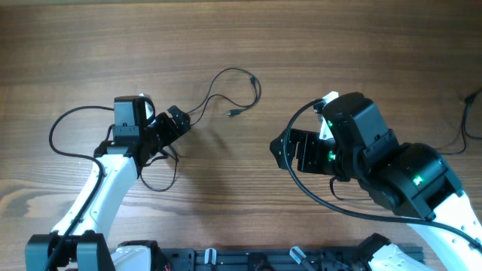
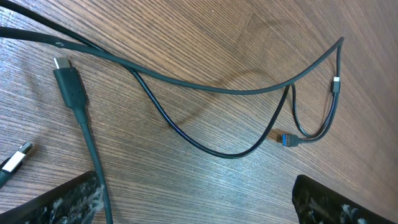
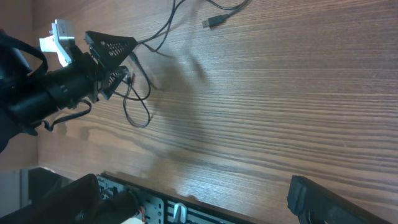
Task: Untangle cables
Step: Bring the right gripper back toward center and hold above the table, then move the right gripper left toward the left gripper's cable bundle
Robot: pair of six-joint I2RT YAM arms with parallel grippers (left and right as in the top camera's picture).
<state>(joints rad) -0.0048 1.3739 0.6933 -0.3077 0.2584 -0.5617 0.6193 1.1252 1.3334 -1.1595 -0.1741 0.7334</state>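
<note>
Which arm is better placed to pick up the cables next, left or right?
Left. The left claw, open, sits right at the cables, which lie just ahead of it. The right claw, also open, hangs over bare table, away from them.

Warm brown wood-grain tabletop (image 1: 241, 38) fills every view, streaky lines running across, soft even light with faint shadows, and a dark slotted rail (image 1: 226, 257) along its near edge

The table (image 1: 301, 45) is matt, grained wood; the cables (image 2: 214, 89) look like smooth, slightly glossy plastic, perhaps rubbery.
</note>
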